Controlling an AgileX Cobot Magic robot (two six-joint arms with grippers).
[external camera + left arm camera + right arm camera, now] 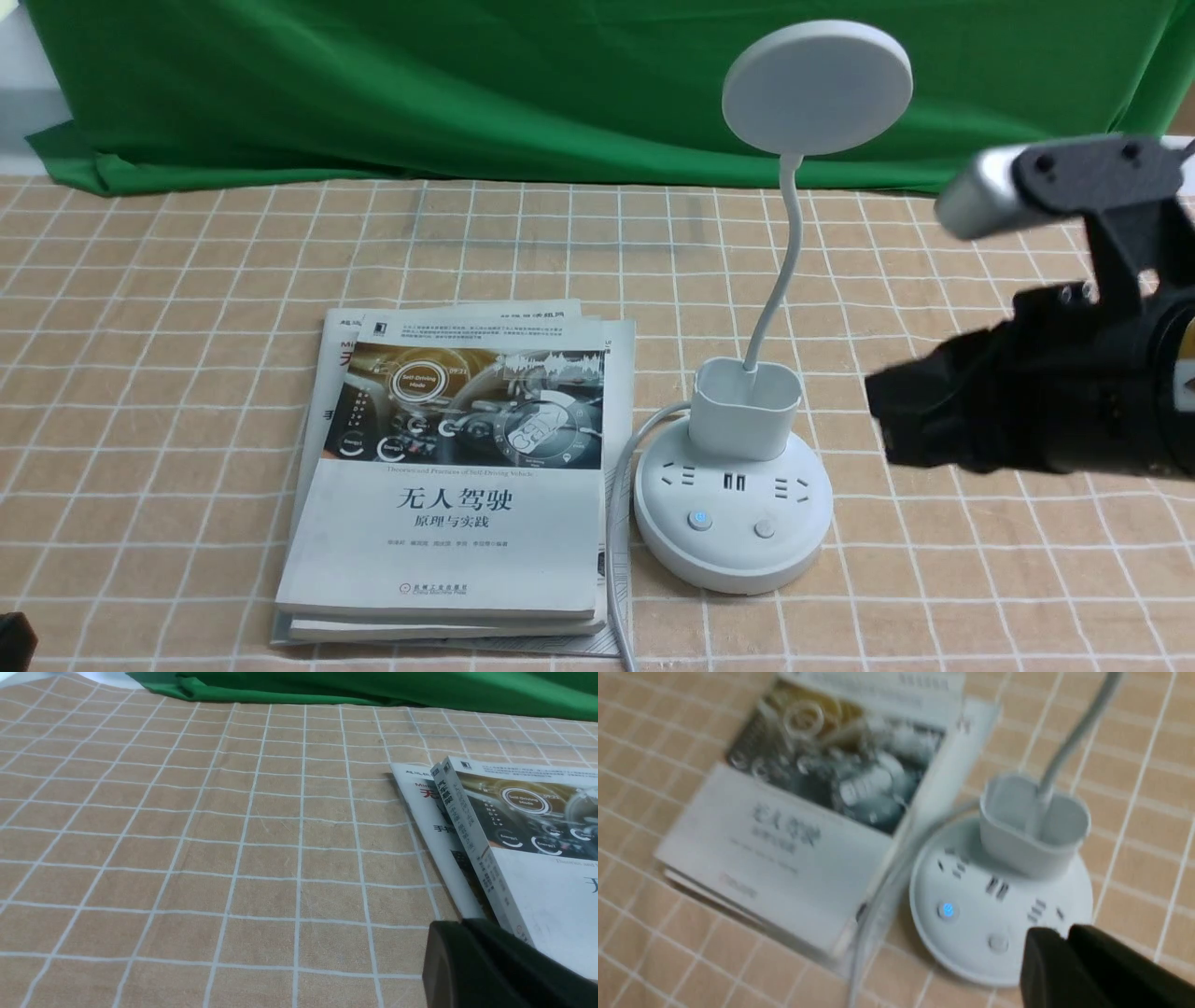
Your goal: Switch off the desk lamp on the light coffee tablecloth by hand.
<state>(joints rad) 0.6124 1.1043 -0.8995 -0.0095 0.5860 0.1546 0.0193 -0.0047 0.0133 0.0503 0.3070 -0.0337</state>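
One desk lamp stands on the tan checked tablecloth covering the desk, its round base just beside a stack of at least two books. The base carries two buttons, and the left one glows blue. The right hand hovers above the cloth just right of the base, pointing towards it, jaws pressed together and empty. The left hand sits low, left of the books, jaws likewise together, holding nothing.
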